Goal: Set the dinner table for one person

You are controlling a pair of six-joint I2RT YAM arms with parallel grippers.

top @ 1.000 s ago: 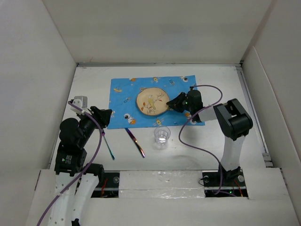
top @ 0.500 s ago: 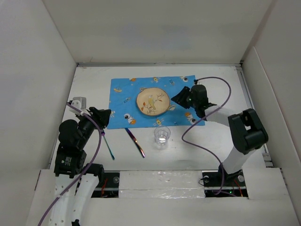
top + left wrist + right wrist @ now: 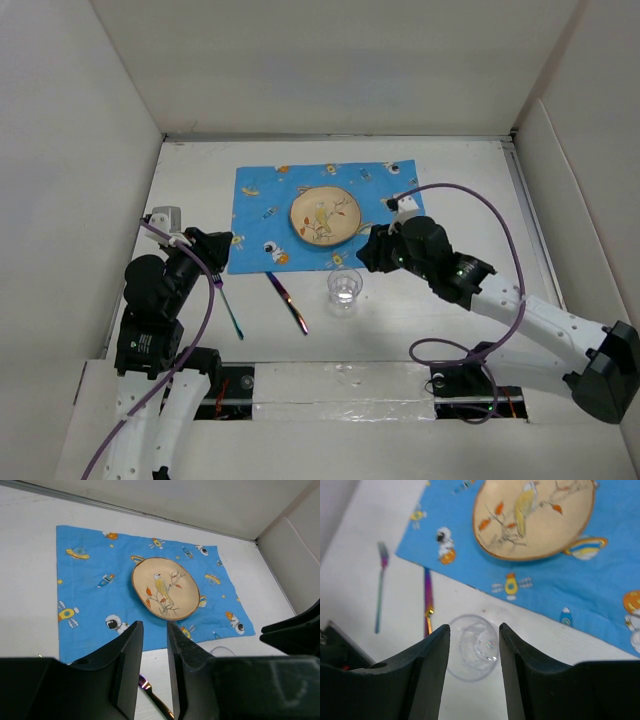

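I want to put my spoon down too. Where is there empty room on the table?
Bare table lies right of the blue cloth up to the side wall, and in the strip between the cloth and the back wall. It is crowded near the front: fork, knife and glass lie close together, with the right gripper by the glass.

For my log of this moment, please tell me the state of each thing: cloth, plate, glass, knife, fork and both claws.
Cloth: spread flat on table.
Plate: upright on cloth, empty.
Glass: upright on table, empty, not held.
Knife: lying flat on table.
Fork: lying flat on table, left of knife.
Left claw: open, empty.
Right claw: open, empty, near glass.
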